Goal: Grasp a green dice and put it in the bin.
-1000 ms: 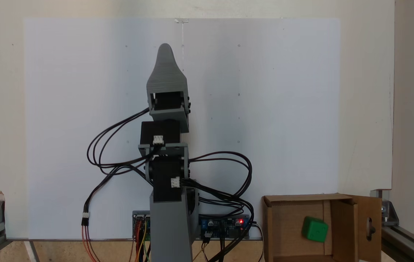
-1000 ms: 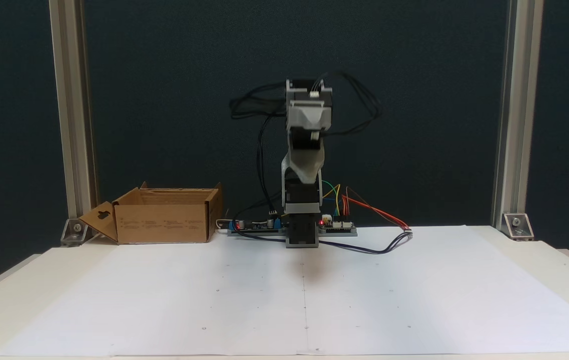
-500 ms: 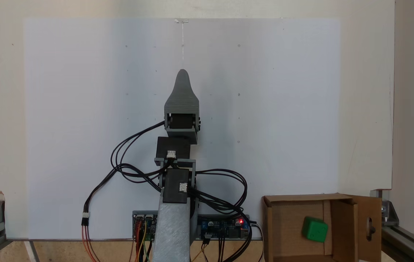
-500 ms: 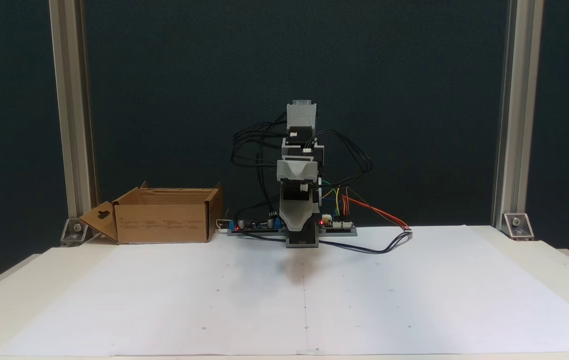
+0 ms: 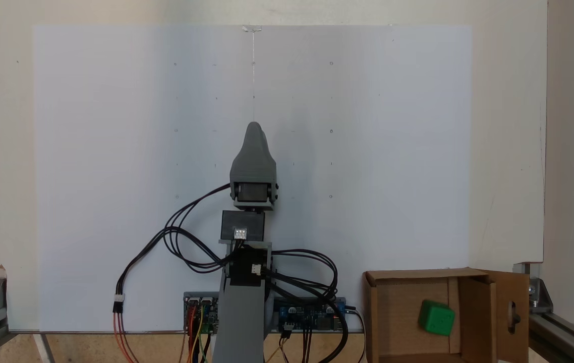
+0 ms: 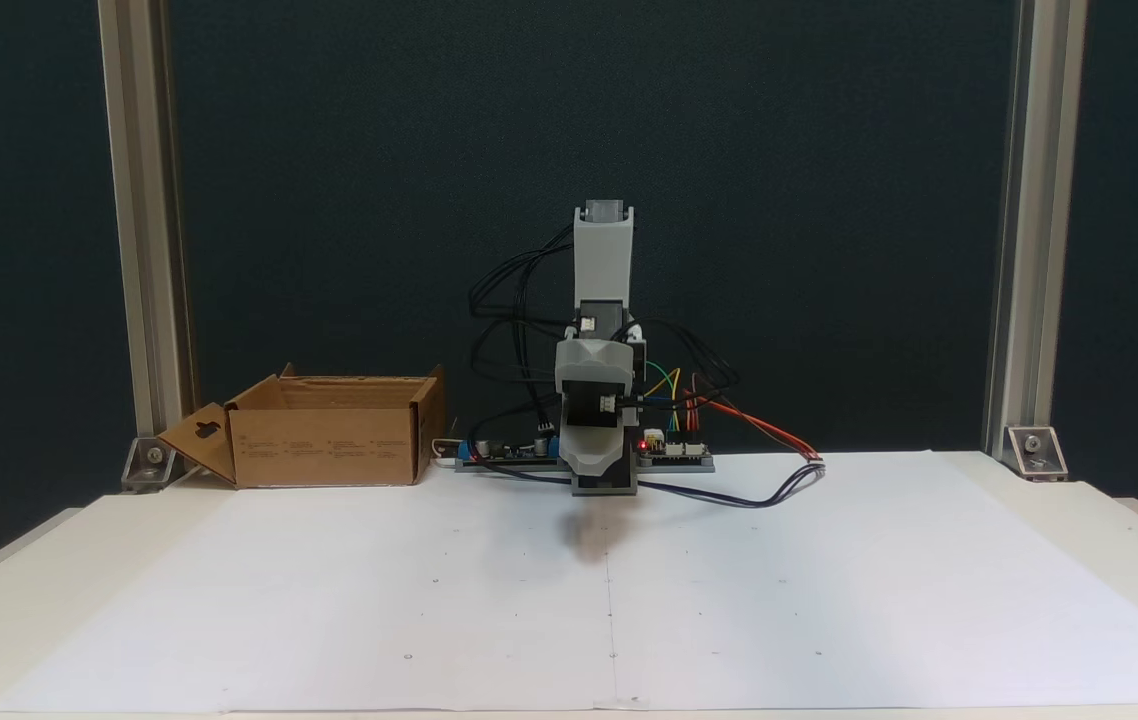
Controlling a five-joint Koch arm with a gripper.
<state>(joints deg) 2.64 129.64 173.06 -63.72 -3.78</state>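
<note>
The green dice (image 5: 436,317) lies inside the bin (image 5: 408,275), a brown cardboard box at the lower right of a fixed view, by the flap with the oval hole. In another fixed view the bin (image 6: 324,445) stands at the left behind the paper and its wall hides the dice. My gripper (image 5: 254,127) hangs over the middle of the white paper, far left of the bin, with nothing in it. Its jaws lie one over the other, so no gap shows. From the front, the gripper (image 6: 594,468) points forward, nearly level, just above the arm's base.
A large white paper sheet (image 5: 115,151) covers the table. Circuit boards (image 6: 674,452) and loose black and coloured cables (image 5: 166,242) sit around the arm's base. Aluminium posts (image 6: 139,230) stand at the back corners.
The arm has folded back toward its base and come down lower. The gripper tip has moved only a little across the paper. The dice has stayed still in the bin.
</note>
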